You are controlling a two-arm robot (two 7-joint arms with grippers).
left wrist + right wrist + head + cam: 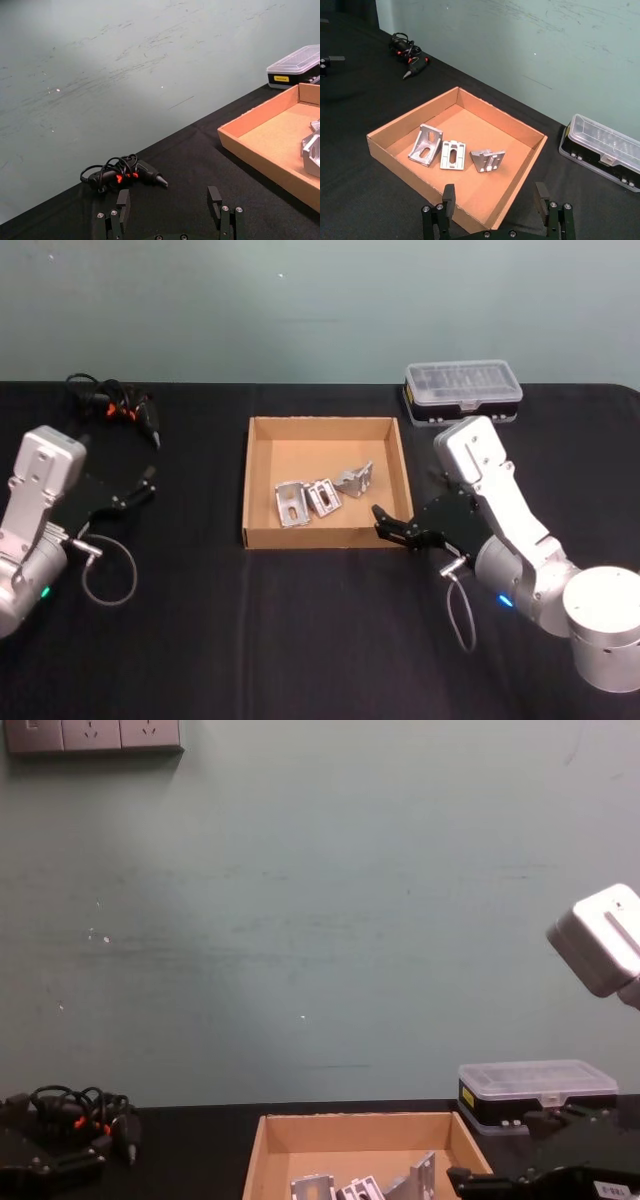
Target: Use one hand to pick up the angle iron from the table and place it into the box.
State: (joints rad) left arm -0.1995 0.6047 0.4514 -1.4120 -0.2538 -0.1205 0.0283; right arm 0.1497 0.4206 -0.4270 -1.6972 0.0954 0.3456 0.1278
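right gripper [392, 524], black, on a silver-grey arm with a blue light at the wrist: nearest item, low over the table [300, 640] just off the box's front right corner, fingers spread apart and holding nothing; in the right wrist view its two fingertips [448, 196] frame the box's near wall with open space between them. box [262, 480], tan cardboard, shallow with low walls: at the middle of the table toward its far edge. angle iron, three pieces, silver metal, all lying on the box floor in a loose row toward the front wall: first angle iron [291, 504] on the left of the row, propped up on one flange; second angle iron [324, 497] in the middle, lying flat with its slot up, just beside the first; third angle iron [354, 479] to the right, tilted. left gripper [140, 487]: idle near the table's left edge, well apart from the box, fingers open and empty. small black case [462, 392] with clear lid: at the far edge, just behind the box's far right corner. black corded tool [115, 405] with orange marks: near the far left corner of the table.
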